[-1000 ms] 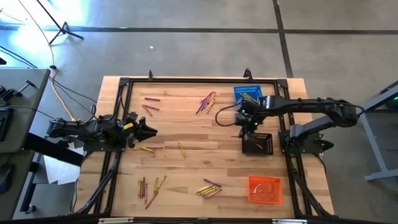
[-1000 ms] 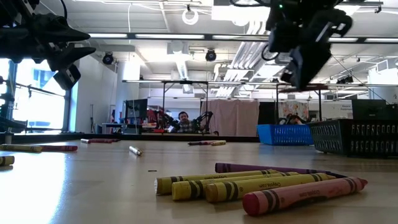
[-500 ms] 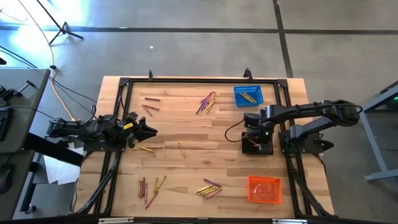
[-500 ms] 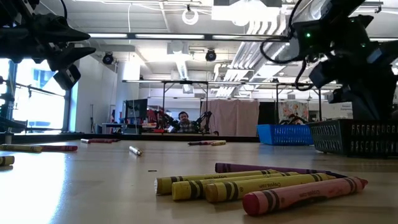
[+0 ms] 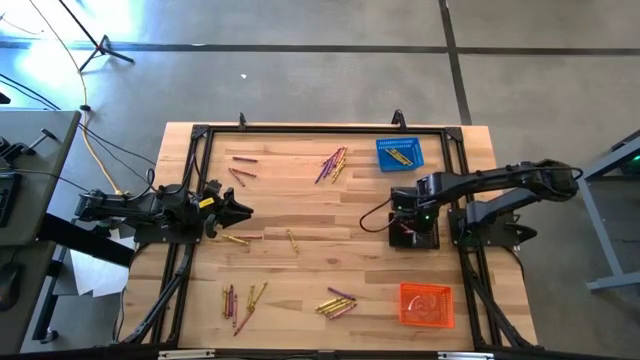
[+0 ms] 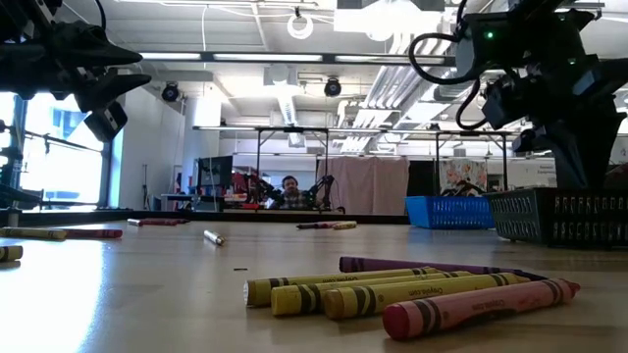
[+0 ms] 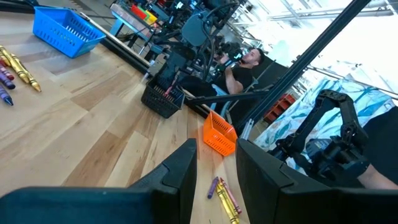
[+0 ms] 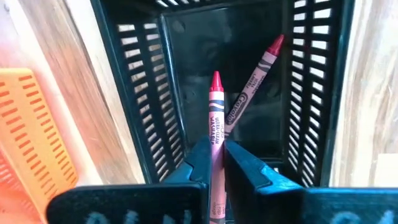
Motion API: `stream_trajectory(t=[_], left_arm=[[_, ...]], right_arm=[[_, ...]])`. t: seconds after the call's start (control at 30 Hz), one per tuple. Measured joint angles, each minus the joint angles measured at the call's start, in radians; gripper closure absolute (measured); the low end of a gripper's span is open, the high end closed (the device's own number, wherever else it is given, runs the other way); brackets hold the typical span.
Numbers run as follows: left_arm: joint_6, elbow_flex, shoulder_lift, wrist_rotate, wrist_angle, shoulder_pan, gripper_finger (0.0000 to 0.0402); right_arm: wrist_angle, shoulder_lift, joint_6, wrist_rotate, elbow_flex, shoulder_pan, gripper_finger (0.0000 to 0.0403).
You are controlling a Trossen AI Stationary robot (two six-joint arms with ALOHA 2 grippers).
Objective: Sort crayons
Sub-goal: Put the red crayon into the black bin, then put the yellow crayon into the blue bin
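The left gripper (image 5: 243,209) hung at the table's (image 5: 300,200) left edge, fingers apart, holding nothing. Loose crayons (image 5: 334,163) lay scattered across the surface. Near the right edge, the right gripper (image 8: 217,152) stood over the black basket (image 5: 414,232), clamped on a red crayon (image 8: 214,124) above a second red crayon (image 8: 252,84) inside. Risk: a tilted release could bounce the stick off the mesh wall. The second crayon's label read "Crayola".
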Motion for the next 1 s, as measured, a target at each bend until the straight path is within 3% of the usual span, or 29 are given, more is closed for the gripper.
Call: stream_trajectory(t=[0.23,0.63,0.87,1.0], left_arm=[[0.0,0.0,0.0,0.0,0.0,0.0,0.0302],[0.0,0.0,0.0,0.0,0.0,0.0,0.0302],[0.0,0.0,0.0,0.0,0.0,0.0,0.0302],[0.0,0.0,0.0,0.0,0.0,0.0,0.0302]], right_arm=[[0.035,0.0,0.091,0.013,0.0,0.012,0.0376],[0.099,0.0,0.219,0.031,0.006,0.012,0.0313],[0.226,0.001,0.252,0.034,0.115,0.012,0.032],[0.419,0.008,0.259,0.088,0.146,0.029,0.0324]])
